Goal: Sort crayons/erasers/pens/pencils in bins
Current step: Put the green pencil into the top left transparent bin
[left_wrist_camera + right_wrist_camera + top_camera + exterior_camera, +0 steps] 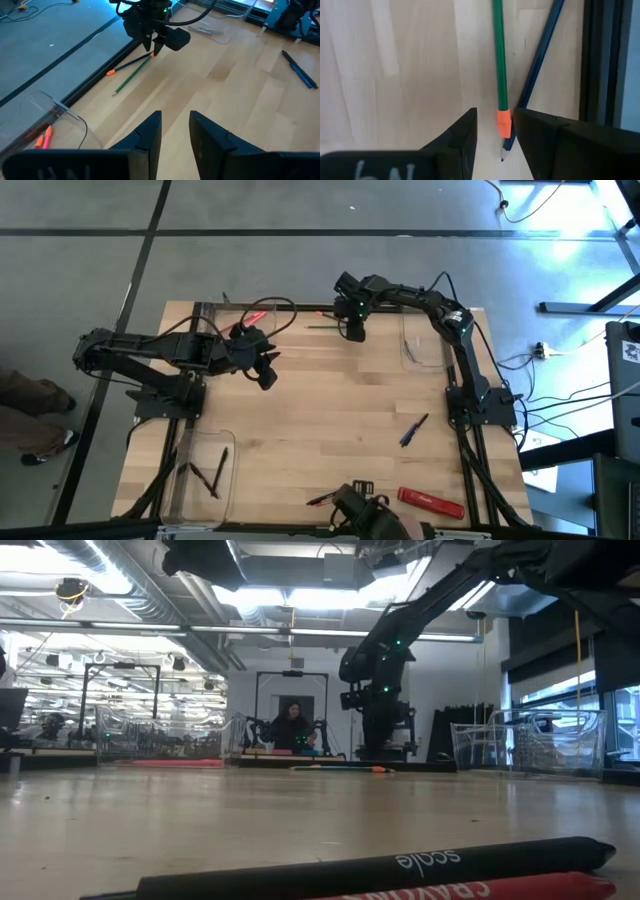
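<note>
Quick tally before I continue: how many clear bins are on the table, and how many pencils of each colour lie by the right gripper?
Clear bins: 3
Green pencil: 1
Dark blue pencil: 1
Total: 5

Between the black right gripper [495,137] fingers lies a green pencil [498,60] with an orange eraser [504,123], beside a dark blue pencil [537,65]. The table [330,410] is pale wood. Beyond the black left gripper [175,132], pink pencils with orange erasers [43,138] sit in a clear bin [75,120].
</note>
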You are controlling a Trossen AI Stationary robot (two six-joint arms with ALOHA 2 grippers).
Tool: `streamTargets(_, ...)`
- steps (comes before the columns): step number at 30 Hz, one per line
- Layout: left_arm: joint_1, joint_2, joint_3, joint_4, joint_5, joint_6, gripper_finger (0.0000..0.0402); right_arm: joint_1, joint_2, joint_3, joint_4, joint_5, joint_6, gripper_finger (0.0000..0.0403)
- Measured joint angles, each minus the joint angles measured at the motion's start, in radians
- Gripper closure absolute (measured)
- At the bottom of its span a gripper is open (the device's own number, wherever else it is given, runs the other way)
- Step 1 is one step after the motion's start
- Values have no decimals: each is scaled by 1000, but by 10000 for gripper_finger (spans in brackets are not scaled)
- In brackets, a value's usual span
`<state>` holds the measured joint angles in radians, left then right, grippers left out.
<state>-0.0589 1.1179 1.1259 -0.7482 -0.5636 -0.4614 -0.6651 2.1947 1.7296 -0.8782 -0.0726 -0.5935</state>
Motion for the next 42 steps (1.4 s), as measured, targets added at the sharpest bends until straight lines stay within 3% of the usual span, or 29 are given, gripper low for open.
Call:
streamTargets(9, 0, 0, 0, 0, 0, -1, 310, -2, 38, 0, 3, 4, -40, 273)
streamTargets(15, 0, 0, 0, 1, 0, -3, 310, -3, 57, -1, 1, 63, -40, 273)
streamTargets(26, 0, 0, 0, 1, 0, -6, 310, -6, 63, 1, -27, 49, -70, 274)
streamTargets(42, 0, 0, 0, 1, 0, -7, 310, -6, 65, 0, -19, 43, -68, 374)
